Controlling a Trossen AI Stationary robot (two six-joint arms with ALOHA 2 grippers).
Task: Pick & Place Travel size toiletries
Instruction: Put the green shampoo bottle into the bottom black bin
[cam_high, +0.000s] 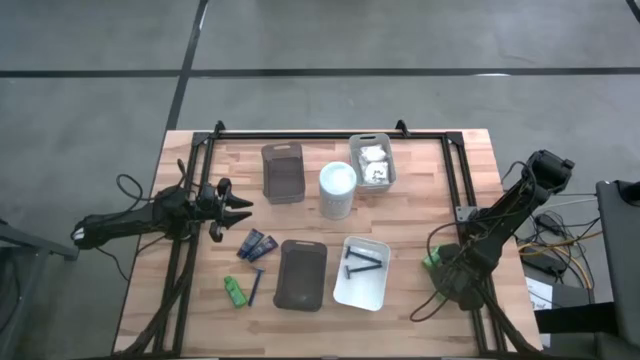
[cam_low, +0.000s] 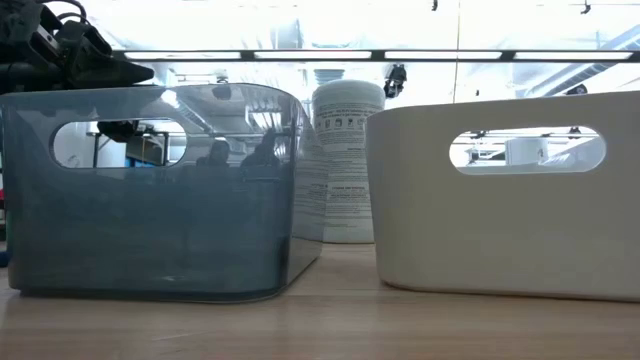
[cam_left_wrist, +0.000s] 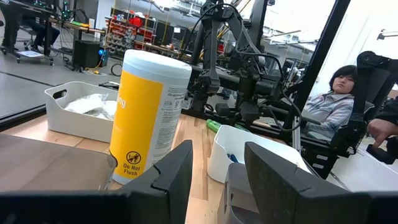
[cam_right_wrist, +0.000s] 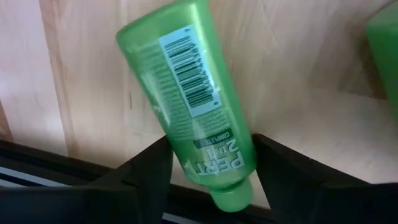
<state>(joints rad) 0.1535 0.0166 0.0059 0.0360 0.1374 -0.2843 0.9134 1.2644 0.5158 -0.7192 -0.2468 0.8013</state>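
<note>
My right gripper (cam_high: 440, 268) is down at the table's near right, closing on a bright green bottle (cam_right_wrist: 186, 93) that lies on the wood. A second green bottle (cam_right_wrist: 385, 43) lies just beside it. At the near left lie a third green bottle (cam_high: 234, 291), two navy tubes (cam_high: 257, 245) and a slim razor (cam_high: 255, 288). Two dark razors lie in the white tray (cam_high: 350, 292). White packets (cam_high: 372, 160) fill the far tray. My left gripper (cam_high: 235, 208) waits open and level at the table's left. My right gripper is closing on the green bottle between its two fingers, on the bottle's two sides near its cap end (cam_right_wrist: 180, 155). The fingers (cam_right_wrist: 149, 174) come from above, pointing steeply down, and lie across the bottle. The bottle lies flat on the table.
A tall white cylinder (cam_high: 338, 190) stands mid-table, with a grey tray (cam_high: 283, 172) to its left and a dark tray (cam_high: 300, 273) nearer. Black frame rails (cam_high: 460, 190) run along the table's edges. A person (cam_left_wrist: 336, 93) sits beyond the table.
</note>
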